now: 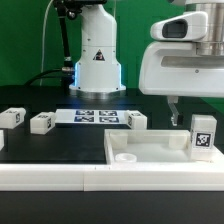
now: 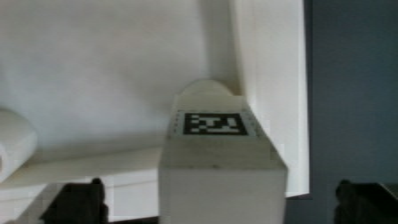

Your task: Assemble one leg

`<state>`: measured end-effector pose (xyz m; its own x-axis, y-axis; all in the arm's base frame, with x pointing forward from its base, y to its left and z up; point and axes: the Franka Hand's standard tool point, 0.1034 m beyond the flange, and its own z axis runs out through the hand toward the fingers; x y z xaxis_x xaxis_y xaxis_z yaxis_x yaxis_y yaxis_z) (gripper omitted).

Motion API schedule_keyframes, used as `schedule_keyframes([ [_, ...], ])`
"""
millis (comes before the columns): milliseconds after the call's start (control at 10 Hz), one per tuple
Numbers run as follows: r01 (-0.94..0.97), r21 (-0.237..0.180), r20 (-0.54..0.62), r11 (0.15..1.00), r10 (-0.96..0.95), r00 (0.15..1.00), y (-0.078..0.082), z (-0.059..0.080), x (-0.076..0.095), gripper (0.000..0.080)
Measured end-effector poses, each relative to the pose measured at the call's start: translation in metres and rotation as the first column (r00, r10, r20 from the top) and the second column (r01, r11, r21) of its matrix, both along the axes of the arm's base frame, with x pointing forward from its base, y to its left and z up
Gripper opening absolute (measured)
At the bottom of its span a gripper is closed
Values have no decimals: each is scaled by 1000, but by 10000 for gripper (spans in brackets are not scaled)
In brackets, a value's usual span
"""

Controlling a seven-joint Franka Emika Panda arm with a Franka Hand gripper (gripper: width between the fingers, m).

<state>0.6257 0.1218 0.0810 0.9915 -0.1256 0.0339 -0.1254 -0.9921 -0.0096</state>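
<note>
On the dark surface [image 1: 60, 145], the largest part is the flat white tabletop piece [image 1: 150, 152], lying toward the exterior view's right with a round corner socket [image 1: 124, 156] visible on its upper face. Behind it, the marker board [image 1: 95, 117] lies flat near the arm's base. Four loose white posts rest well apart on the surface: one at the exterior view's left edge [image 1: 12, 118], two beside it [image 1: 41, 122], and one near the marker board [image 1: 136, 120].

The leg [image 1: 203, 135] stands upright at the tabletop piece's corner on the exterior view's right, tag facing the camera. The end effector [image 1: 183, 116] hangs just above and beside it. In the wrist view the leg [image 2: 221, 150] fills the centre, with both dark fingertips [image 2: 80, 200] set well apart on either side, clear of the leg's faces. The end effector is therefore released and grasps nothing.

Step in hand, as judged: the leg appears seated in its socket, with fastening or regrasping pending. Whether it is fully home cannot be determined.

The next move calls for centring the fingers on the leg, closing squarely on opposite faces, then turning about the leg's axis without tilting it.
</note>
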Motion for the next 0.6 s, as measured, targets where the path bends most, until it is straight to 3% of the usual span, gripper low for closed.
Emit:
schedule_keyframes([
  [100, -34, -1, 0, 999, 34, 999, 0, 0, 0, 562],
  [200, -31, -1, 0, 1000, 31, 1000, 0, 0, 0, 426],
  [300, -31, -1, 0, 1000, 31, 1000, 0, 0, 0, 426],
  [400, -31, -1, 0, 1000, 31, 1000, 0, 0, 0, 290],
  [600, 1, 1, 0, 1000, -1, 1000, 0, 0, 0, 291],
])
